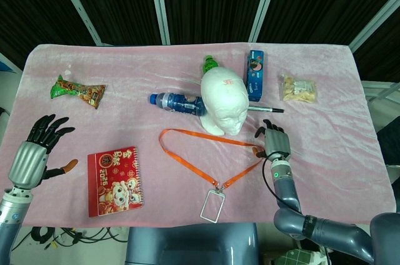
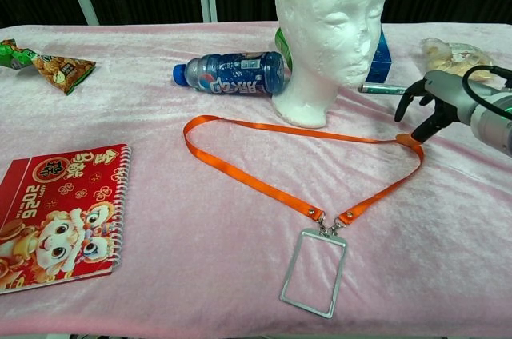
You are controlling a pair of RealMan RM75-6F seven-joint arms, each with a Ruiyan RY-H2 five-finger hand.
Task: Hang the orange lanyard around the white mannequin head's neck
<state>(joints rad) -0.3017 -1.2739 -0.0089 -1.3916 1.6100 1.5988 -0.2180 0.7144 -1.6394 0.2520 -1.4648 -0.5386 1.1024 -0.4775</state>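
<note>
Lanyard (image 2: 296, 165) lies flat on the table just in front of the mannequin head (image 2: 328, 27), nothing hung yet. Your right robot hand (image 1: 272, 142), fingers apart, touches its right bend without gripping; lifting and looping remain. Your left robot hand (image 1: 39, 150) hovers wide, empty.

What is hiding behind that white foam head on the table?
Behind the white mannequin head a green bottle cap pokes out, and the chest view shows a sliver of green beside the neck. The rest of that bottle is covered. A blue bottle lies beside the head.
</note>
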